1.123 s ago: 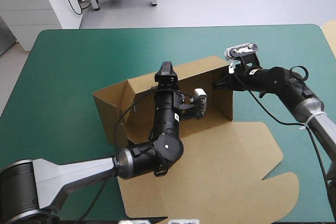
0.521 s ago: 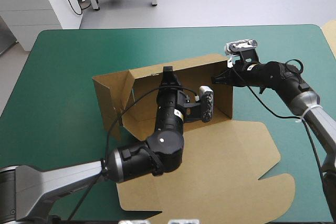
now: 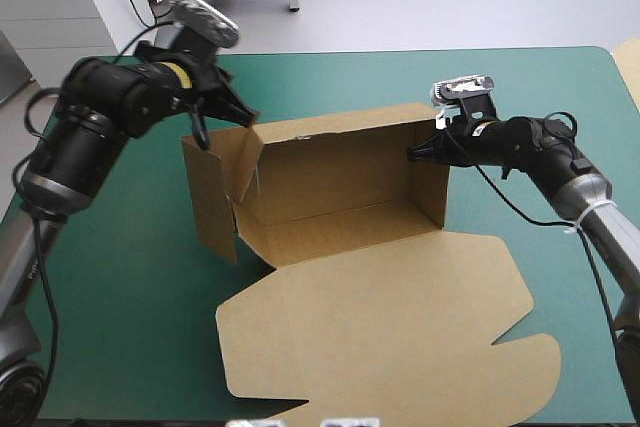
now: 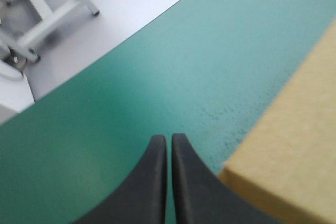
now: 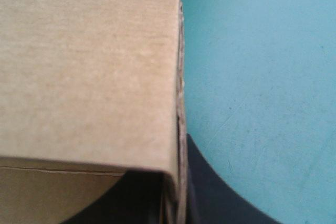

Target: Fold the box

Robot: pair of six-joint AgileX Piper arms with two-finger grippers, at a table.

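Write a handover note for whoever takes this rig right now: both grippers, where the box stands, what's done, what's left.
The left gripper is shut on nothing, raised by the box's far-left corner; contact is unclear.
The right gripper is shut on the right wall.
The box sits mid-table on the teal-green cover.
Done: far, left and right walls are up as an open tray, with the lid flat toward the near edge.
Left: at the left wall the flap stands angled outward and probably needs tucking.
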